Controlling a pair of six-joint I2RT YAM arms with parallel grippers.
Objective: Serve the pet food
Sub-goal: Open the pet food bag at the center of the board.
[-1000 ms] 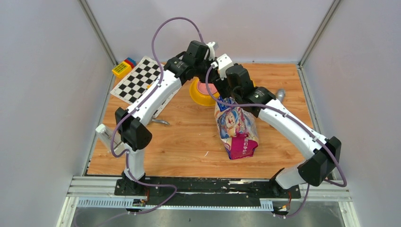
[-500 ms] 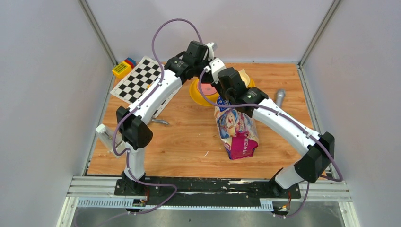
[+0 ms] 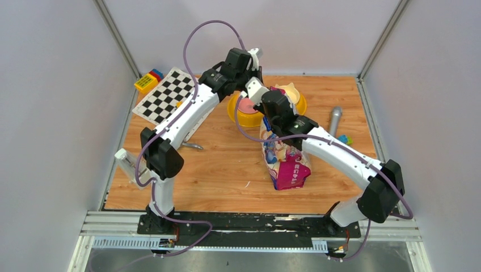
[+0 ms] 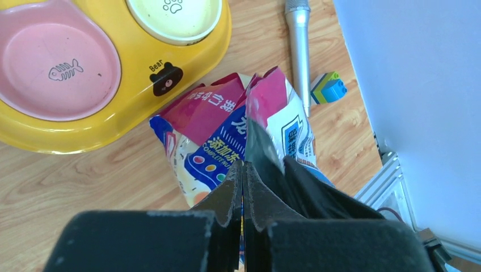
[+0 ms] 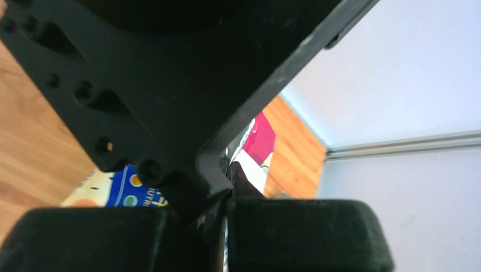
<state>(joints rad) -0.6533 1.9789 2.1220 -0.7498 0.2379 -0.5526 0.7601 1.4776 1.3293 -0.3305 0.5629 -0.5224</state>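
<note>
The blue-and-pink pet food bag (image 3: 286, 161) lies on the wooden table with its top toward the yellow double-bowl feeder (image 3: 241, 117). No kibble shows; the pet food is hidden inside the bag. In the left wrist view my left gripper (image 4: 244, 165) is shut on the bag's (image 4: 218, 122) top edge, and the bag mouth gapes slightly to its right. My right gripper (image 5: 228, 168) is shut on the bag's (image 5: 113, 191) top edge right beside it, with the left gripper's body filling most of that view. Both feeder bowls, pink (image 4: 54, 65) and cream (image 4: 173, 17), are empty.
A grey toy microphone (image 3: 335, 120) lies right of the feeder, a small coloured block (image 3: 345, 139) near it. A checkerboard sheet (image 3: 164, 96) and a toy block (image 3: 147, 80) sit at the far left. A metal utensil (image 3: 193, 146) lies beside the left arm. Enclosure walls stand close on all sides.
My right arm swung left toward the left gripper and its jaws went from open to shut on the bag's top. That uncovered the small coloured block. The left arm stayed put.
</note>
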